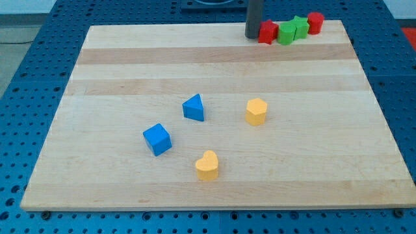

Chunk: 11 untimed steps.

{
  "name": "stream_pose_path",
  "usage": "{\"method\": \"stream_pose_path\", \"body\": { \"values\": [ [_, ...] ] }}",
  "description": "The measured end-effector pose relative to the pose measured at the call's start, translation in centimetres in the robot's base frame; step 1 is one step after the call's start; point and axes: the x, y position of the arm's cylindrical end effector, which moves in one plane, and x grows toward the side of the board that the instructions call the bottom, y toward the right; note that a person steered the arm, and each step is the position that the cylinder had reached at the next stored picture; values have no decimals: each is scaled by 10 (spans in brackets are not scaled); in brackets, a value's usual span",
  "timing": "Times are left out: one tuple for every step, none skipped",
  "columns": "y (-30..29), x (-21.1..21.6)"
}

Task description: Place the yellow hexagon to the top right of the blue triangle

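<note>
The yellow hexagon (257,111) sits right of the board's middle. The blue triangle (194,108) lies to its left, at about the same height in the view, with a gap between them. My tip (253,36) stands at the view's top, near the board's far edge, far above both blocks. It touches or nearly touches the left side of a red block (267,32).
A blue cube (157,139) lies lower left of the triangle. A yellow heart (207,165) lies below it. At the top right, a row holds the red block, a green block (286,32), a green block (300,26) and a red cylinder (315,22). The wooden board (104,78) rests on a blue perforated table.
</note>
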Motion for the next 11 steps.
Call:
{"method": "stream_pose_path", "body": {
  "values": [
    [17,0],
    [17,0],
    [13,25],
    [19,71],
    [47,117],
    [70,175],
    [74,234],
    [42,248],
    [7,245],
    [-22,238],
    [-35,212]
  ]
}}
